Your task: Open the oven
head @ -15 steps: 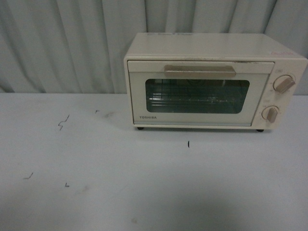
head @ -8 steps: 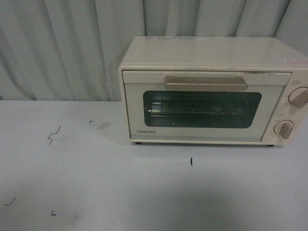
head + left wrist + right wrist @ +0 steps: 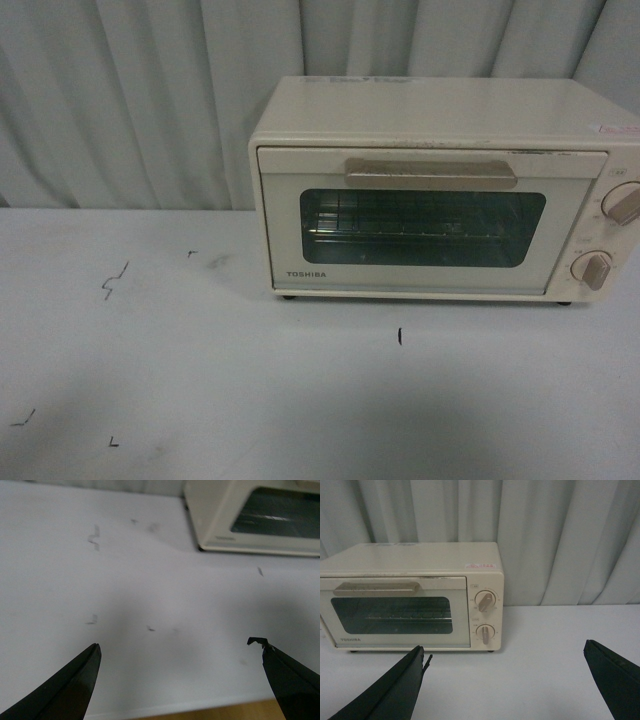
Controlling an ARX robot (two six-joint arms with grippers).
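Judging the Toshiba toaster oven's (image 3: 440, 190) stiff bar handle (image 3: 430, 173) our hold, we are seeing left gripper (image 3: 176, 645) and right gripper (image 3: 503, 647) fingers spread, empty.

The left gripper (image 3: 173, 643) is holding its two dark, tapering fingers (image 3: 70, 690) spread wide apart and empty. It is pointing roughly toward 12 o'clock from the robot and pitching downward, so its wrist is tilting the tips lower than the palm. The right gripper (image 3: 504, 646) is likewise hanging with its jaws splayed fully apart and gripping nothing, and it is facing about 12 o'clock with its wrist sitting close to level.
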